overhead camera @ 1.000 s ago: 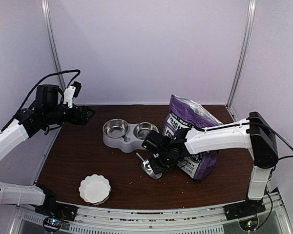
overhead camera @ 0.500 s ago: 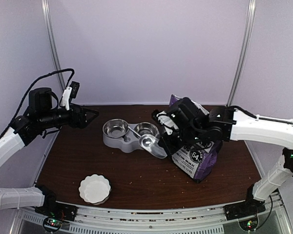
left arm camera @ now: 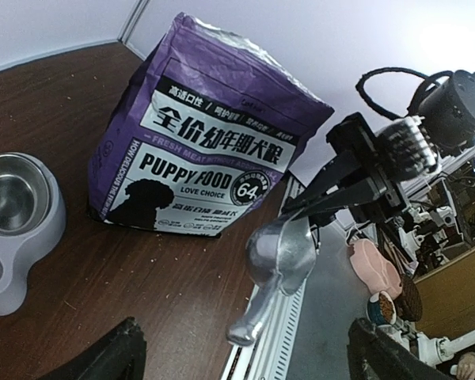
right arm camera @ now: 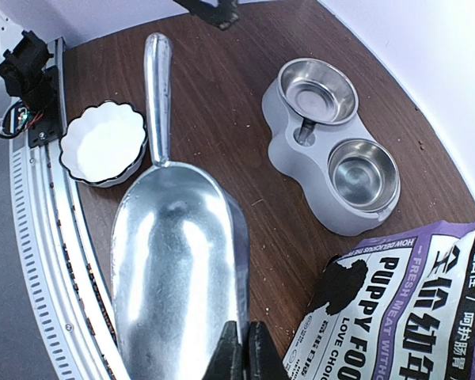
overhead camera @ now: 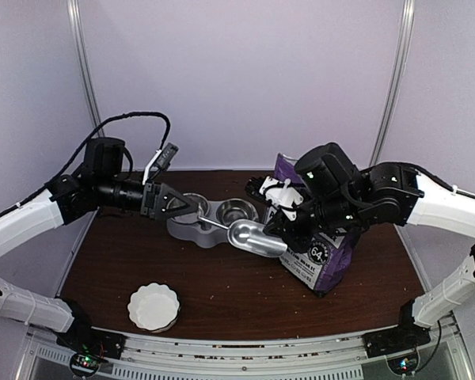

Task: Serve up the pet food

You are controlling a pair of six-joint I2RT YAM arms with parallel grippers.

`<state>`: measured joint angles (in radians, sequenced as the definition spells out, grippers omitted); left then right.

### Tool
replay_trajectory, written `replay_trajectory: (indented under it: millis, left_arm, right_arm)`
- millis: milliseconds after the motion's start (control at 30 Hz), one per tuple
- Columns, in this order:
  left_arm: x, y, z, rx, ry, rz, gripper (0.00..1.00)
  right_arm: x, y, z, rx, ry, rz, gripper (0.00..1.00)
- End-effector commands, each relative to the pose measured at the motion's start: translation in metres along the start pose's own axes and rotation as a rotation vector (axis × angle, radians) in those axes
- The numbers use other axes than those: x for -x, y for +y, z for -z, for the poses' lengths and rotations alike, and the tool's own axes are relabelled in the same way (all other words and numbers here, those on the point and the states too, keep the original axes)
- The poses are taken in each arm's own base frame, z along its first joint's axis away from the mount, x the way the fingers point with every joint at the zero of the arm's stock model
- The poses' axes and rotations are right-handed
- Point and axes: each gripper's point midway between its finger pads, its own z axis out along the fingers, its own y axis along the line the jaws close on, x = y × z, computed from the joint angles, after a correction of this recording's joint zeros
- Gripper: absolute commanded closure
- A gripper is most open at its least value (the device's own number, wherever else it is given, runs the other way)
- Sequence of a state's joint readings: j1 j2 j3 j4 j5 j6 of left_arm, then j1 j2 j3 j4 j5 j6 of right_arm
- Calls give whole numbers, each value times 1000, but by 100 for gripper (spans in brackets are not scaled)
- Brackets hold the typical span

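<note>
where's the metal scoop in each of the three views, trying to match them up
Top external: metal scoop at the centre, just left of the bag, handle pointing left.
Left wrist: metal scoop right of centre, held in the air, handle hanging down-left.
Right wrist: metal scoop fills the lower left, handle pointing up.
Shared landmark: purple food bag, in all three.

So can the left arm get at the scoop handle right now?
Probably yes. The left jaws stand open, aimed at the scoop handle, which points at them with nothing between. The right jaws pinch the scoop's bowl at its rim only, leaving the handle bare.
</note>
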<state>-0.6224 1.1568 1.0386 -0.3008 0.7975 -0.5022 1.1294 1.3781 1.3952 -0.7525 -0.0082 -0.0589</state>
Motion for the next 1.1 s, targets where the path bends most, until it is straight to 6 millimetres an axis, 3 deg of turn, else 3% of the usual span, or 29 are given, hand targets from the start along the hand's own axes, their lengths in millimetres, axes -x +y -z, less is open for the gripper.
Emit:
replay_trajectory:
  millis: [0,200,400,767,1067]
  left_arm:
    - [4,-8,-8,-57,26,40,9]
    - [-1,-26,-24,-120,82,32,14]
    - [-2,-37,-30,-167,94,42,37]
    - [-6,-44,-40,-212,130,57,41]
    - [-8,-44,-44,-229,141,70,61]
  right_arm:
    - [20,3,22,2,-85,54,100]
    - [28,2,20,-17,-116,67,100]
    - [35,3,17,-20,-135,81,100]
    - [43,5,17,-20,-163,91,100]
    - [43,5,10,-24,-143,104,100]
